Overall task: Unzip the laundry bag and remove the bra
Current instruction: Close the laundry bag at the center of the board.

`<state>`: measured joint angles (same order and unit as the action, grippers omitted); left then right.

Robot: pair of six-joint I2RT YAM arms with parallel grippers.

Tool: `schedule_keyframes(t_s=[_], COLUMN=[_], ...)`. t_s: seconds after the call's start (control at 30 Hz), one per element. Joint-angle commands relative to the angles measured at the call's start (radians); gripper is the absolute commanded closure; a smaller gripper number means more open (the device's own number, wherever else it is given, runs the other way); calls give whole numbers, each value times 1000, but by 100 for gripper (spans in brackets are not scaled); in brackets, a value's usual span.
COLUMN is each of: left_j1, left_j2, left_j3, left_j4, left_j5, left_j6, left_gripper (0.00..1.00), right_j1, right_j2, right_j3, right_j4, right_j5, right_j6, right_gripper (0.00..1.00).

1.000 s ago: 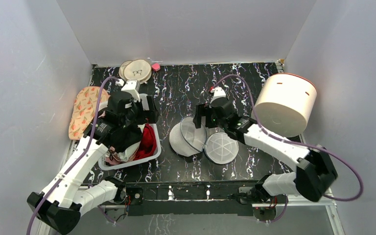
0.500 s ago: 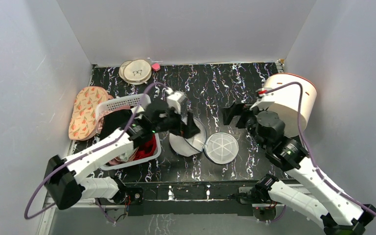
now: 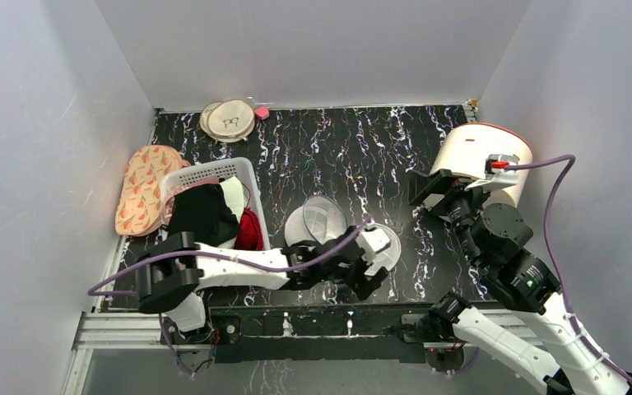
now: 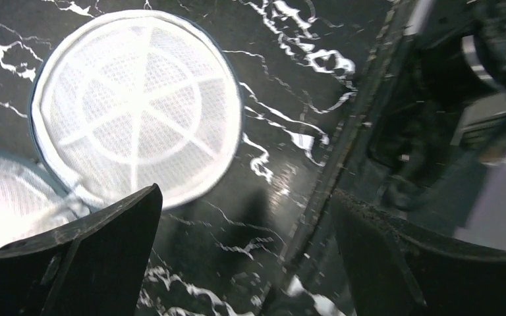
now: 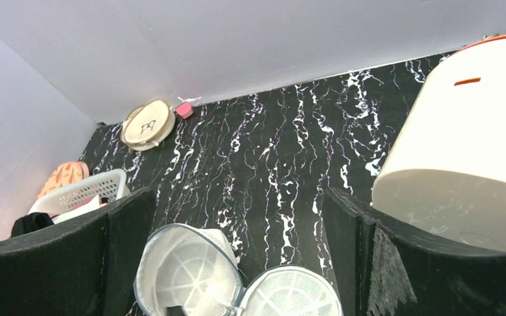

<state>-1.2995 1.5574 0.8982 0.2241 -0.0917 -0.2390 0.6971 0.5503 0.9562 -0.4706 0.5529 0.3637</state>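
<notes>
We see left hand (image 4: 245,197) and right hand (image 5: 237,194) both wide, empty, laundry bag (image 3: 325,220) lying open mid surface (image 3: 362,148); left hand low beside it could shove its loose half off the near edge.

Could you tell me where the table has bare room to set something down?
Widest bare patch: the back middle, between the discs, the drum and the laundry bag. Crowded: around the basket, and the near edge under the left arm.

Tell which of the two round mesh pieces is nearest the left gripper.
The piece with the white spokes, on the right of the pair; the left gripper is open just beside it. The other piece lies farther left.
</notes>
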Motion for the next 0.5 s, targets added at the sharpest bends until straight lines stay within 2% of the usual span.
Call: schedule_keyframes(t_s=[0.0, 0.17, 0.3, 0.47], left_j1=[-28, -29, -29, -30], left_j2=[138, 231, 285, 381], left_j3=[136, 174, 204, 270], left_j4=[-14, 23, 28, -15], left_j5=[-154, -182, -153, -139], left_j6=[180, 265, 266, 233], left_gripper=[2, 4, 8, 7], right_j1=[-5, -5, -5, -5], right_j2=[-5, -48, -66, -88], right_j3=[52, 42, 56, 56], right_j4=[-32, -55, -83, -97], right_j5=[45, 48, 50, 59], right_j6=[-11, 6, 11, 11], right_gripper=[2, 2, 2, 2])
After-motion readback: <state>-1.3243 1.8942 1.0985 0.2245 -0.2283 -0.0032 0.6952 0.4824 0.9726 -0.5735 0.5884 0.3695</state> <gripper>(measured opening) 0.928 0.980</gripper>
